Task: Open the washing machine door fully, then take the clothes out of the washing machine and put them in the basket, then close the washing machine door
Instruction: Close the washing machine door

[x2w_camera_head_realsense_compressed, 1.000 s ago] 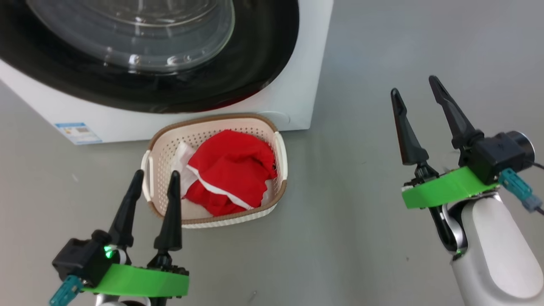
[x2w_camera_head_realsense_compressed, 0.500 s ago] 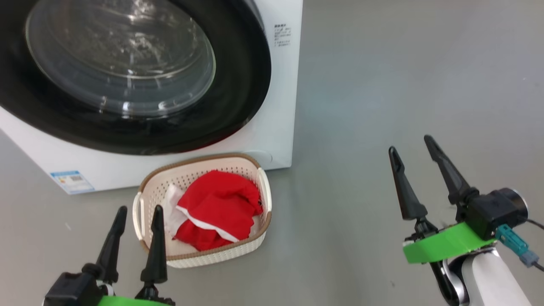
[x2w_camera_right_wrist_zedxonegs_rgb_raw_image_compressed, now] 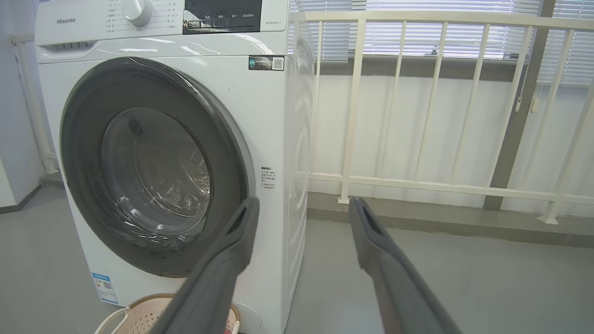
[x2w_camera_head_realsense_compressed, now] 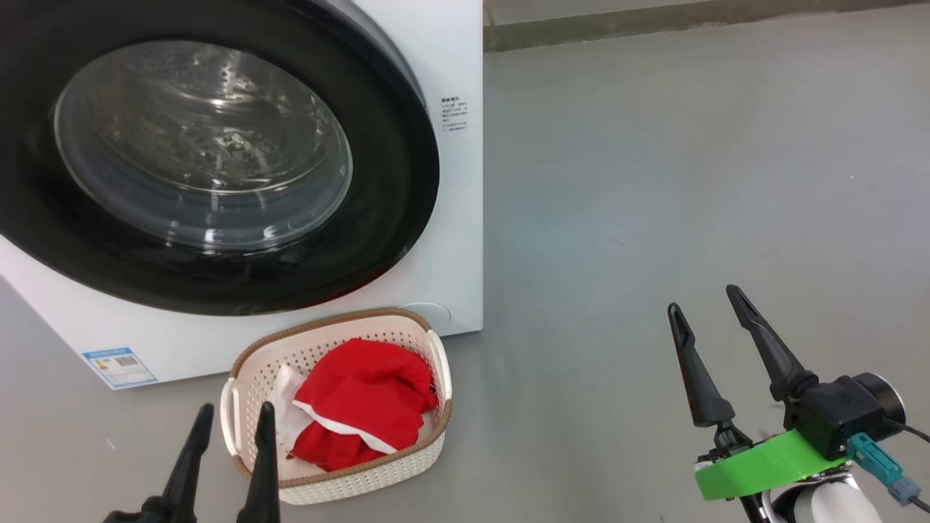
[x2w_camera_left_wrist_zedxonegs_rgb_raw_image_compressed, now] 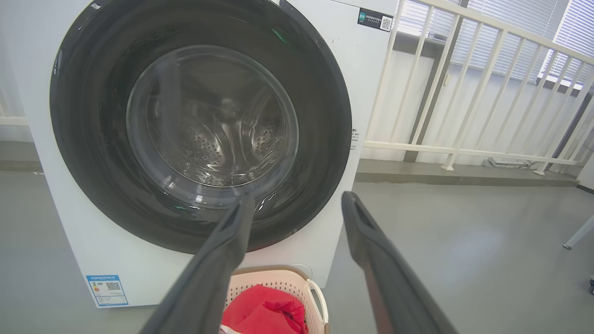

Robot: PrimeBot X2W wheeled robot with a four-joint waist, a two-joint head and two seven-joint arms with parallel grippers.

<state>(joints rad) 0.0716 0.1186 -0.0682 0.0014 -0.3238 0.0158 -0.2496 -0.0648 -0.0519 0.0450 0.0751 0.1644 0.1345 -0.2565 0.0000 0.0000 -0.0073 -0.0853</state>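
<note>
Clothes [x2w_camera_head_realsense_compressed: 360,407]: a soft, crumpled red heap with a white trim stripe running slantwise across it and a white part at its left. It lies inside the basket and fills most of it.
Basket [x2w_camera_head_realsense_compressed: 378,476]: a cream-white perforated plastic rounded rectangle with a brown woven-look rim and a loop handle at each short end. It stands upright on the floor just before the lower right corner of the washing machine's front. Its long axis runs about along that front.
Washing machine door [x2w_camera_head_realsense_compressed: 203,145]: round, with a wide glossy black rim and a bulging clear glass bowl. It lies shut against the front and faces the robot. Through the glass the perforated steel drum shows.
Washing machine [x2w_camera_head_realsense_compressed: 458,218]: a big white box with smooth panels. A small blue label [x2w_camera_head_realsense_compressed: 118,367] sits at the lower left of its front, and a knob and a dark panel [x2w_camera_right_wrist_zedxonegs_rgb_raw_image_compressed: 222,14] sit along the top.
Left gripper [x2w_camera_head_realsense_compressed: 236,409]: its two long dark tapering fingers stand wide apart, hold nothing and touch nothing. They point toward the door, and in the head view their tips come before the basket's near left corner.
Right gripper [x2w_camera_head_realsense_compressed: 702,299]: also spread wide and empty, on a green mount. It hangs over bare floor well to the right of the basket, with its fingers pointing toward the machine's right side.
Floor [x2w_camera_head_realsense_compressed: 654,181]: smooth, grey and matte.
Railing [x2w_camera_right_wrist_zedxonegs_rgb_raw_image_compressed: 431,106]: cream-white bars behind the floor's far edge, to the right of the machine.
</note>
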